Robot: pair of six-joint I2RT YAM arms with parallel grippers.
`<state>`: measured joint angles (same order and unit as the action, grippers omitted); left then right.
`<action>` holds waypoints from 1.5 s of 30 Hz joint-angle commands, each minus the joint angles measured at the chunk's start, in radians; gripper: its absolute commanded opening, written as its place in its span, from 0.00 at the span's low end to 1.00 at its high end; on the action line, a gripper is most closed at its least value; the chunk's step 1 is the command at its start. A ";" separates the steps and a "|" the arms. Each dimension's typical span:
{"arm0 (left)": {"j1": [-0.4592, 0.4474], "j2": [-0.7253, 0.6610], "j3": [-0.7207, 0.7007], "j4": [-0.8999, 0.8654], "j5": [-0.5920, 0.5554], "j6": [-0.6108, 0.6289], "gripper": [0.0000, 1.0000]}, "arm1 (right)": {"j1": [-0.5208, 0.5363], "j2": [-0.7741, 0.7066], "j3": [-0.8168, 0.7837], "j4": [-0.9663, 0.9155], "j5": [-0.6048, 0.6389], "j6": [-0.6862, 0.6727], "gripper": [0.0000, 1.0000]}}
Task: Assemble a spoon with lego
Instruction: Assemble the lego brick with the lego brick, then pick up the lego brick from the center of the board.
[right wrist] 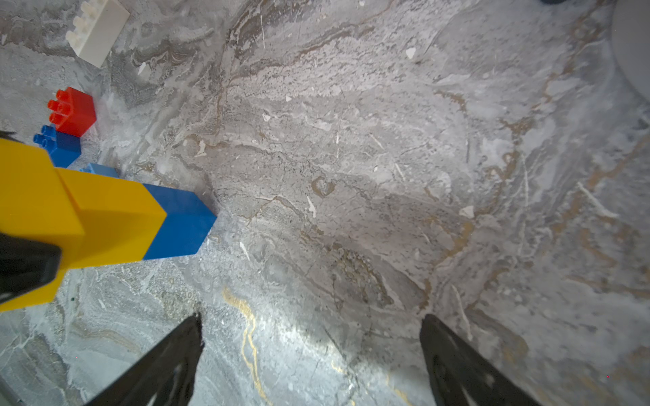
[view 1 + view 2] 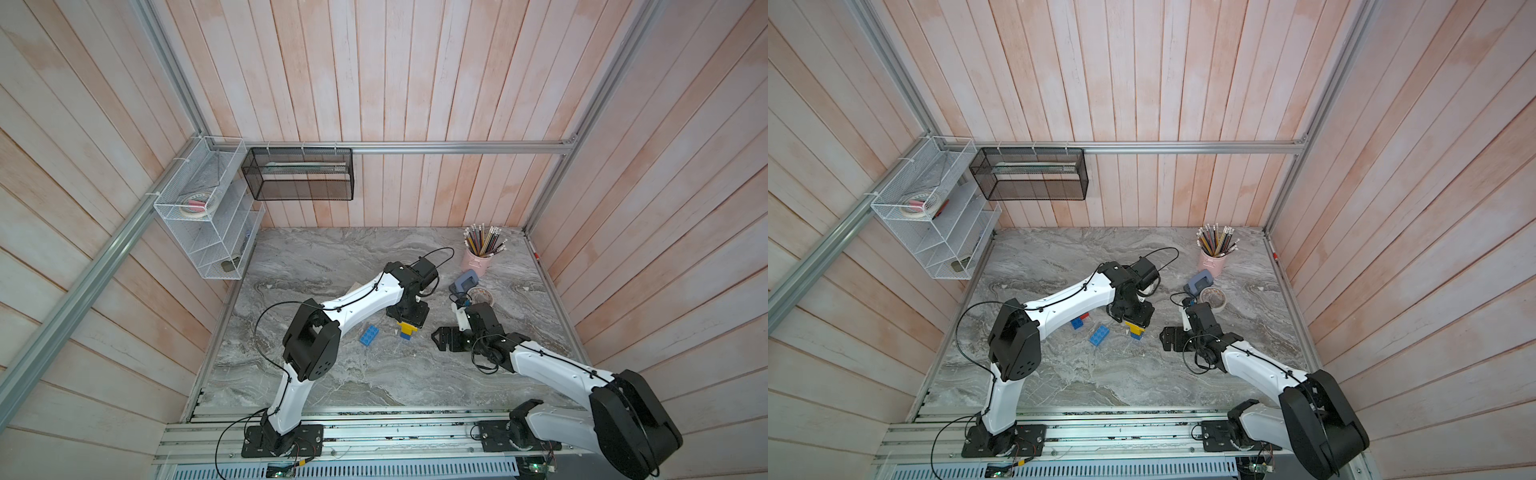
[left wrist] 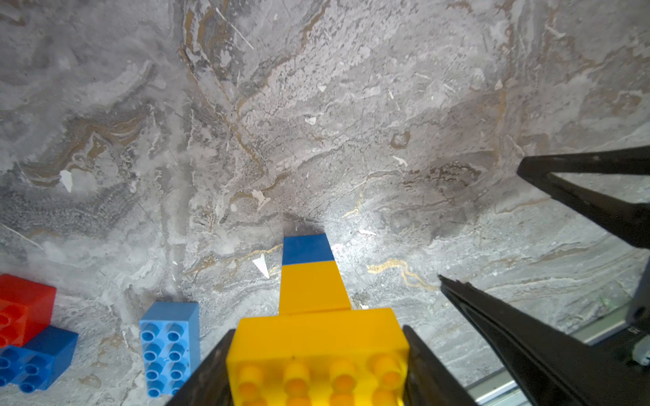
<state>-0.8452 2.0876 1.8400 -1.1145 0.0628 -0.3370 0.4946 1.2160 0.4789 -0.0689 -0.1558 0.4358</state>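
Left end effector [image 3: 318, 330] pinching the yellow top of the upright stem [image 3: 313, 281], blue end down at the desk [image 3: 316, 105], right end effector [image 1: 311, 318] spread, empty, near the stem, pale blue brick [image 3: 170, 348] beside it, red brick [image 3: 24, 305] and dark blue brick [image 3: 38, 358] beyond

Two white-shelled arms [image 2: 365, 297] with black joints [image 2: 309, 345], thin black looping cables [image 2: 256, 328] and black tapered fingers [image 1: 165, 365]

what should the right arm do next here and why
Probably send the right gripper, open and empty, toward the light blue oblong brick lying studs-up beside the stem. The left gripper is shut on the wide yellow brick atop that stem, so it is busy, and loose bricks are not yet attached.
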 commanded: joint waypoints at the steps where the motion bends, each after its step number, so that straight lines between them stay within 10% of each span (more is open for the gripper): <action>1: -0.007 0.063 -0.039 -0.037 -0.012 0.035 0.60 | -0.005 0.008 -0.008 0.008 -0.006 -0.011 0.98; 18: -0.008 0.036 -0.074 0.004 -0.013 0.054 0.61 | -0.005 -0.002 -0.008 -0.002 -0.005 0.006 0.98; 38: -0.006 -0.004 0.027 -0.005 -0.048 0.053 1.00 | -0.005 -0.009 -0.019 0.005 -0.013 0.021 0.98; 45: 0.056 -0.185 -0.040 0.055 -0.072 0.015 1.00 | -0.005 -0.068 -0.004 -0.039 0.000 0.008 0.98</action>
<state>-0.8295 2.0243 1.8256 -1.0966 0.0147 -0.2989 0.4946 1.1805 0.4736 -0.0765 -0.1623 0.4507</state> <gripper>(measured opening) 0.997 0.982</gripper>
